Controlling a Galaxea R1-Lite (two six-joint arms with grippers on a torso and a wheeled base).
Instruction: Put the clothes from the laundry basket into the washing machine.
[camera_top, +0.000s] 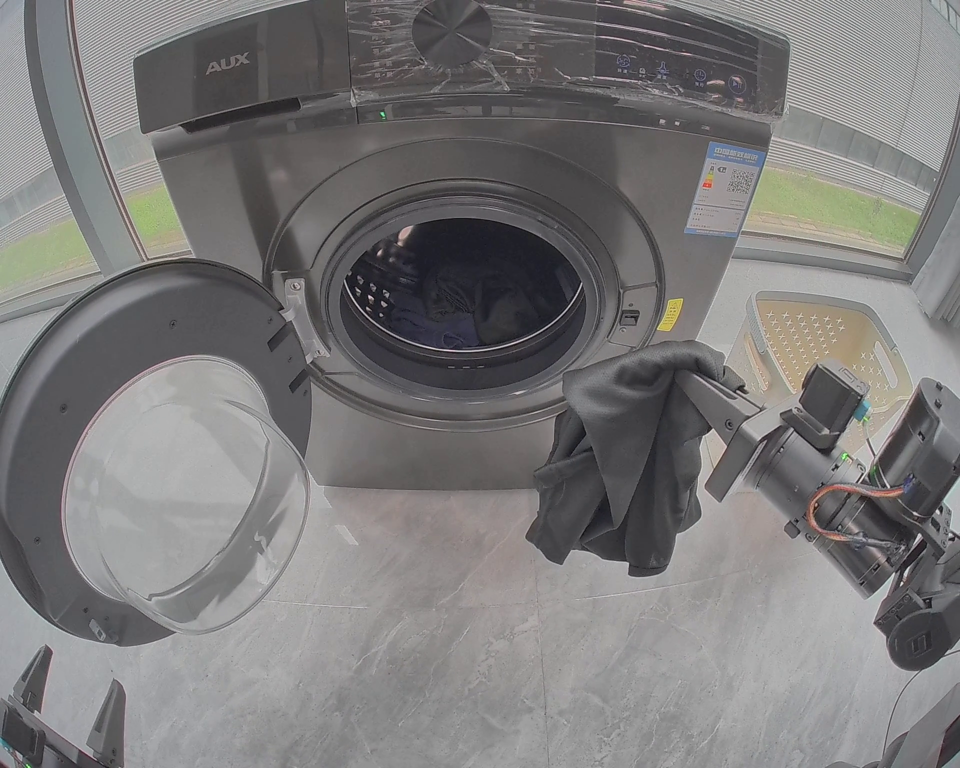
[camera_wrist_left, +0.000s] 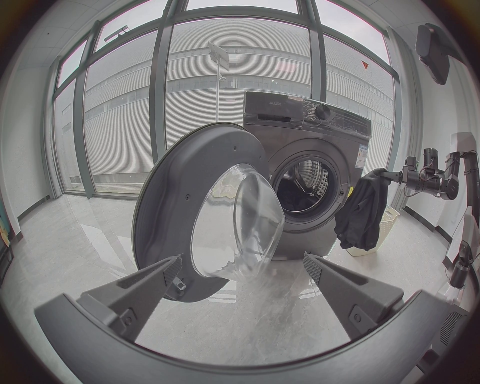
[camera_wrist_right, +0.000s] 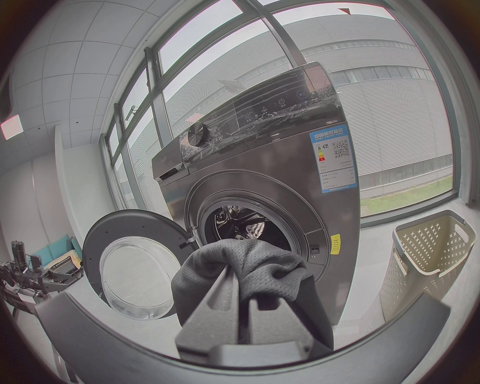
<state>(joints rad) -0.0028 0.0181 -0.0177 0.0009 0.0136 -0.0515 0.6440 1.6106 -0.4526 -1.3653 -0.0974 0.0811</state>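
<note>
- Head view: right gripper (camera_top: 705, 385) is clamped on a dark grey garment (camera_top: 620, 450). The cloth is bunched over the fingertips and the rest hangs straight down above the floor (camera_top: 480, 640).
- Garment sits in front of the lower right corner of the washing machine (camera_top: 240, 190), just below and to the right of the round drum opening (camera_top: 465, 290).
- Key relation: the opening lies up and to the left of the held garment, and further back. The long axis of the cloth is vertical, so the hanging tail probably has to clear the lower rim of the opening.
- Right arm is much the nearer one. Left gripper (camera_wrist_left: 241, 261) is low at the left, well apart from the garment, with fingers spread wide and nothing held.
- Door (camera_top: 150, 440) is swung fully open to the left, out of the path.
- Drum already holds dark clothes (camera_top: 470, 300) lying at the bottom.
- Laundry basket (camera_top: 770, 310) stands on the floor right of the machine, behind the right arm. No clothes show in the visible part; the rest is hidden by the arm.
- Judged step: carrying the garment to the drum, not yet inside.
</note>
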